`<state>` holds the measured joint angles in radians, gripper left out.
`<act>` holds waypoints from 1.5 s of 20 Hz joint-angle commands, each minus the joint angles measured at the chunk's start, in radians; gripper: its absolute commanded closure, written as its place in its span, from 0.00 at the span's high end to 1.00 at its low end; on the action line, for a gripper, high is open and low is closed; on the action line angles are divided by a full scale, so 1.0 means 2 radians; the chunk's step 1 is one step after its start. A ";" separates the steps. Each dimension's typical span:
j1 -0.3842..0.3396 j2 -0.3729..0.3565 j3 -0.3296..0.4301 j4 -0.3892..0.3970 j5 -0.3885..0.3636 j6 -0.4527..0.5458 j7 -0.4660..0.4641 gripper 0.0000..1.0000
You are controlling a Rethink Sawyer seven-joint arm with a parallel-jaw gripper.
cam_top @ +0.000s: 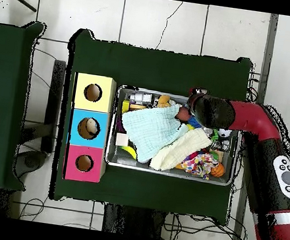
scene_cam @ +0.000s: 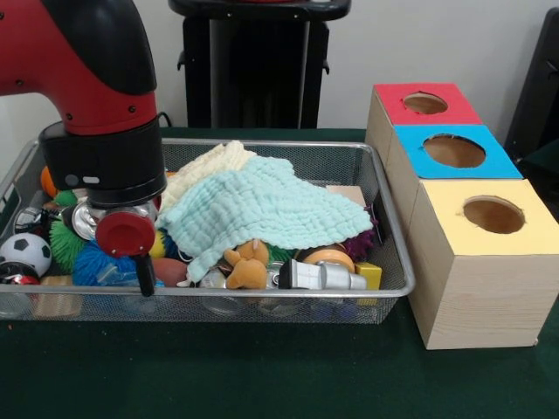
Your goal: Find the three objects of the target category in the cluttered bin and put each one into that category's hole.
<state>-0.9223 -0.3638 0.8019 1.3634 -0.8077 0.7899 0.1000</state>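
The red and black arm reaches into the left end of the wire bin on the green table, its gripper low among balls; whether the jaws are wide or narrow cannot be told. A mint cloth covers the bin's middle, and three boxes with holes, red, blue and yellow, stand at right.

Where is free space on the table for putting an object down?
Free: the green table in front of the wire bin, and a strip behind it in the overhead view. Crowded: the bin, filled with toys under the mint cloth.
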 commanded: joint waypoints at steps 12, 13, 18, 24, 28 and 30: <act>-0.007 -0.044 -0.030 0.050 -0.022 0.041 -0.074 0.00; -0.009 -0.042 -0.029 0.052 -0.022 0.038 -0.075 0.00; -0.018 -0.029 -0.021 0.057 -0.015 0.024 -0.072 0.00; -0.014 -0.016 -0.037 0.040 -0.049 0.001 -0.074 1.00; -0.025 0.012 -0.033 0.033 -0.056 -0.014 -0.083 1.00; -0.027 0.020 -0.032 0.030 -0.059 -0.016 -0.084 1.00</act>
<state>-0.9599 -0.4080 0.7852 1.4080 -0.8587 0.7883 0.1000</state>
